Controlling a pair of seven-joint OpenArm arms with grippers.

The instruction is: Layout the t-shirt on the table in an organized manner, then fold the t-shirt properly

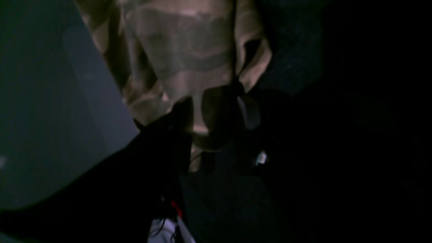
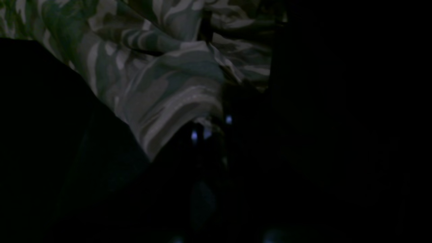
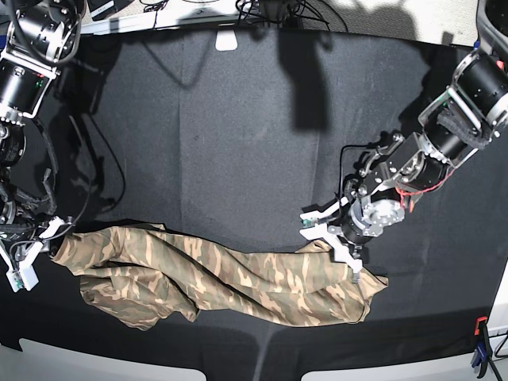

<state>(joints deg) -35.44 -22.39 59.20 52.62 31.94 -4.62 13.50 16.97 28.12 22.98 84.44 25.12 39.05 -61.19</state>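
The camouflage t-shirt [image 3: 222, 274] lies crumpled in a long band across the near part of the black table [image 3: 238, 135]. My right gripper [image 3: 32, 254] is at the shirt's left end. In the right wrist view the fabric [image 2: 162, 77] narrows into that gripper [image 2: 209, 128], which is shut on it. My left gripper [image 3: 333, 238] hovers at the shirt's upper right edge, jaws apart. In the dim left wrist view, tan fabric [image 1: 189, 60] shows between its dark fingers [image 1: 216, 114].
Cables [image 3: 262, 12] run along the table's far edge, and a thin black cable [image 3: 87, 159] loops on the table at the left. A red-and-blue clamp [image 3: 479, 333] sits at the near right corner. The white front rim [image 3: 79, 365] is close below the shirt.
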